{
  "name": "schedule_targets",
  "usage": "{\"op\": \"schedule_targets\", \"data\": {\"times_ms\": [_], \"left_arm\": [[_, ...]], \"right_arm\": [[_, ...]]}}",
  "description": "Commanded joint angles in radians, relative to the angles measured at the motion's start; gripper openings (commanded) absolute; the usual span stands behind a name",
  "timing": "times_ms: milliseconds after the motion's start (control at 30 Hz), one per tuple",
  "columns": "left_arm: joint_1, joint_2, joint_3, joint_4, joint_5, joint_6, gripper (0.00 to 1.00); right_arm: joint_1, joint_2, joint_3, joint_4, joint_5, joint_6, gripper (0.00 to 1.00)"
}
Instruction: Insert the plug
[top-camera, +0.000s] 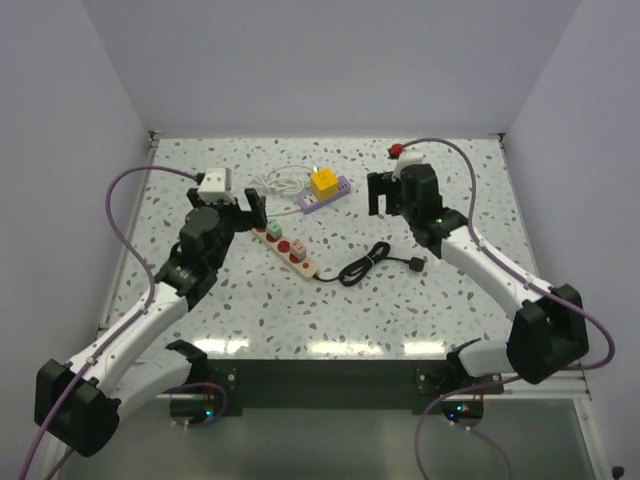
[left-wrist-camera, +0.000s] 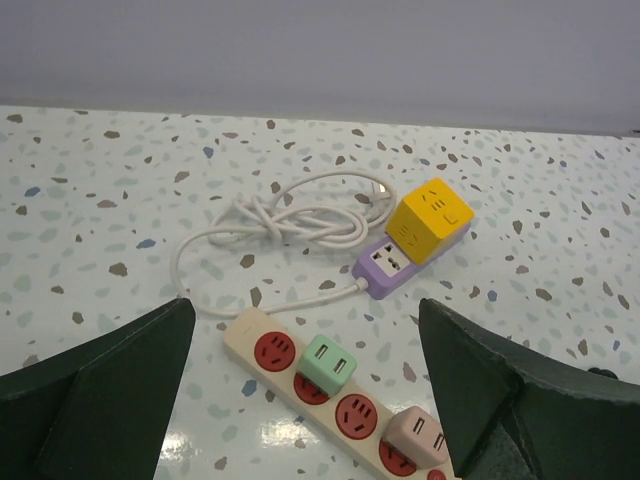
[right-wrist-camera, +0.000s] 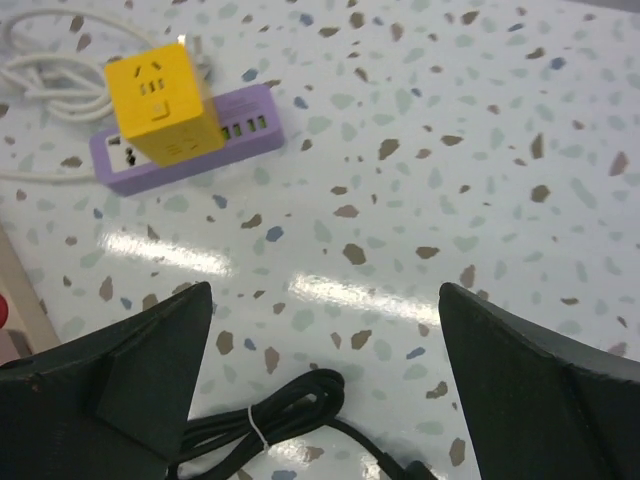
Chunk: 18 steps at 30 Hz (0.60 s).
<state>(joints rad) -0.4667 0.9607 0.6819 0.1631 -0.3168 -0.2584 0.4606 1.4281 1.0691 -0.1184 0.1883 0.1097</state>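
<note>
While both arms lean over far half of table, nothing is held.

- Left gripper: fingers spread wide, empty, above far-left end of beige power strip; likely posted there to steady it.
- Right gripper: fingers spread wide, empty, just right of purple power strip carrying yellow cube adapter.
- Black plug: flat on table, right of centre, at right end of bundled black cable; apart from both grippers, not inserted.
- Which way plug's prongs face: too small to tell.
- Beige strip shows free red sockets, probably the target.
</note>
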Motion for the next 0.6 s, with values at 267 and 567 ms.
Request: {"op": "schedule_targets", "data": {"times_ms": [267,567], "left_arm": [[0.007,-0.083,0.059,-0.128,-0.110,-0.047,1.00],[0.007,-0.099,0.059,-0.158,-0.114,-0.041,1.00]], "right_arm": [[-0.046,-0.377,-0.270,0.146,0.353,0.087,0.99],[-0.051,-0.532,-0.337,0.143,0.404,0.093,0.99]]}}
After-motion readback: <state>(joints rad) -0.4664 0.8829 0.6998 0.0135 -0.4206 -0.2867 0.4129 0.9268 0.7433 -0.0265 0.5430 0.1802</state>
